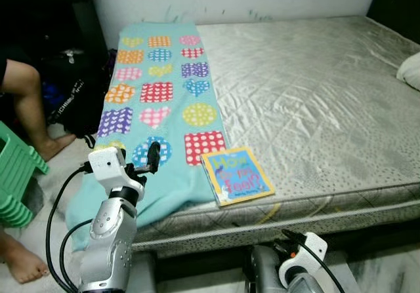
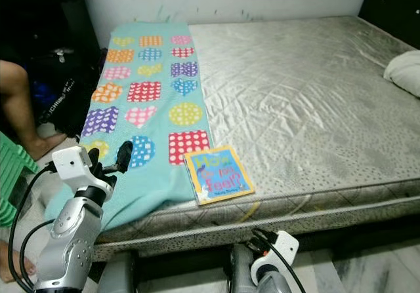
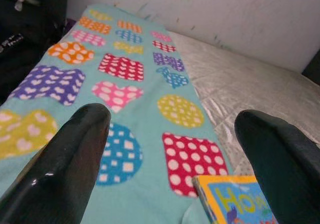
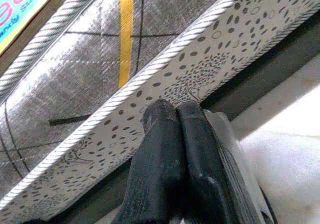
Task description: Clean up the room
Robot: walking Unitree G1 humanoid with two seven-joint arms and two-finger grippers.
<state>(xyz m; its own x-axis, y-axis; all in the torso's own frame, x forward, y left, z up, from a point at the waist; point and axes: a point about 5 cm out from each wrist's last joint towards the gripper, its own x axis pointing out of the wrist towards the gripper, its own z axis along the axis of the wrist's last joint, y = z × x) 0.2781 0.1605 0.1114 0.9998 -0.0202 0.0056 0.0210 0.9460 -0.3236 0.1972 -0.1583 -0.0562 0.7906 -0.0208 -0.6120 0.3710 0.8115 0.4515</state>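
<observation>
Seen from the head: a bare grey mattress (image 1: 315, 103) across most of the picture, with a turquoise blanket (image 1: 164, 90) of coloured dotted hearts and squares laid along its edge at 9 o'clock, the near end hanging over the side. At the near edge of the mattress, around 6 o'clock, a children's book (image 1: 237, 175) with yellow border and blue cover, lying flat, one corner just touching the blanket. At 3 o'clock, part of a white pillow (image 1: 410, 71).

Left gripper (image 3: 175, 134) raised at 7 o'clock above the hanging blanket end, fingers (image 3: 75, 154) wide apart, holding nothing, pointed along the blanket; book corner visible between the tips. Right gripper (image 4: 177, 114) low at 5 o'clock, fingers pressed together and empty, just beside the spotted side wall of the mattress.

At 9 o'clock, a person's bare leg (image 1: 26, 103), a green plastic stool (image 1: 16, 175) and a black bag (image 1: 72, 90).
</observation>
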